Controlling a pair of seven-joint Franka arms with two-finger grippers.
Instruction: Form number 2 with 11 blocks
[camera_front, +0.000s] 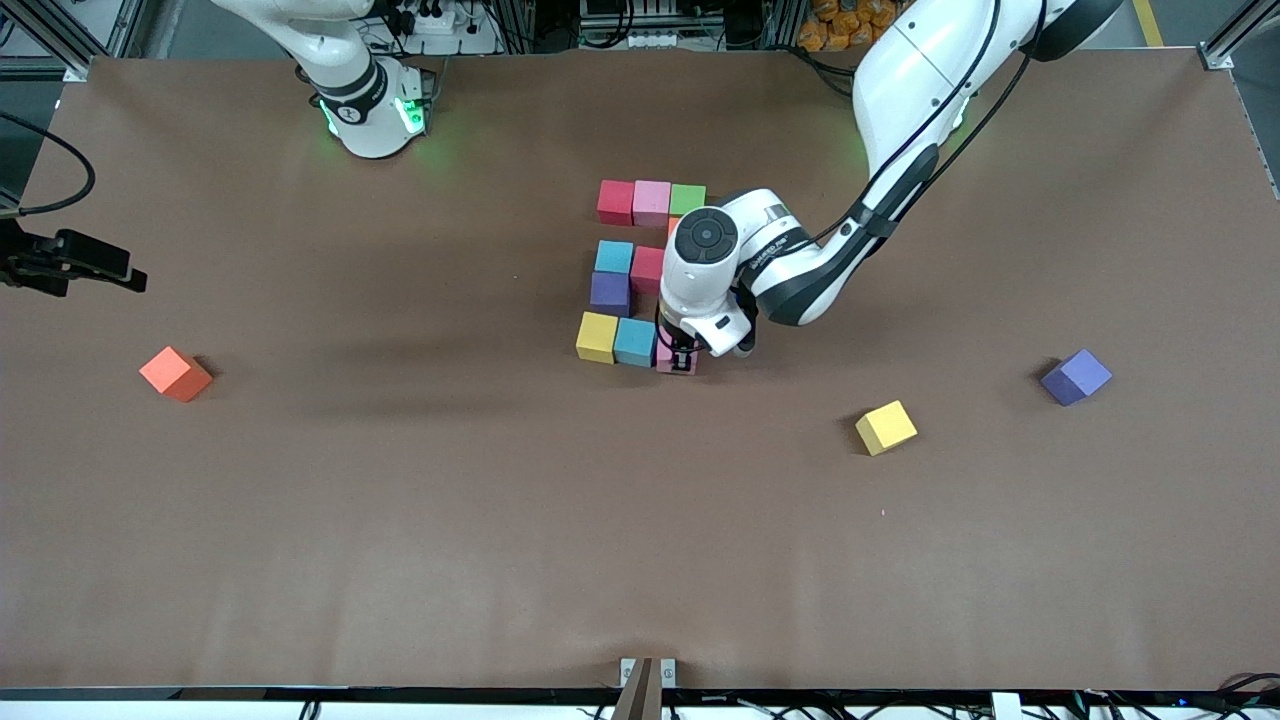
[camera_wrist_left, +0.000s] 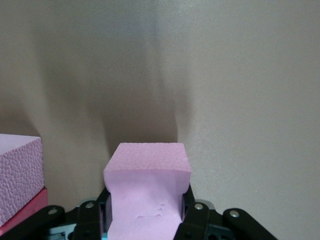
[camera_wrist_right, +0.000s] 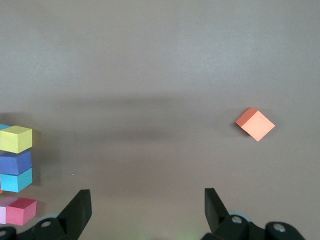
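In the front view we see the left gripper (camera_front: 682, 358) down at the row of the number 2 (camera_front: 640, 285) nearest the camera, its fingers clamped on a pink block (camera_front: 676, 362) that sits just beside a light blue block (camera_front: 635, 341), which touches a yellow block (camera_front: 597, 336). Farther from the camera lie a purple block (camera_front: 610, 292), another light blue block (camera_front: 614, 257) and a red block (camera_front: 647, 268), and the farthest row reads red block (camera_front: 616, 201), pink (camera_front: 652, 202), green block (camera_front: 687, 199). Loose on the brown tabletop (camera_front: 400, 500) are an orange block (camera_front: 175, 374) toward the right arm's end, and a yellow one (camera_front: 886, 427) and a purple one (camera_front: 1076, 377) toward the left arm's end. In the left wrist view the fingers (camera_wrist_left: 192, 212) press both sides of the pink block (camera_wrist_left: 147, 190), with another pink block (camera_wrist_left: 17, 175) close by. In the right wrist view the right gripper (camera_wrist_right: 145, 205) waits over bare tabletop with its fingers (camera_wrist_right: 80, 207) wide apart; the orange block (camera_wrist_right: 255, 124) lies well apart from the stacked rows of yellow (camera_wrist_right: 16, 138), purple (camera_wrist_right: 16, 162), light blue (camera_wrist_right: 17, 180) and red (camera_wrist_right: 22, 210).
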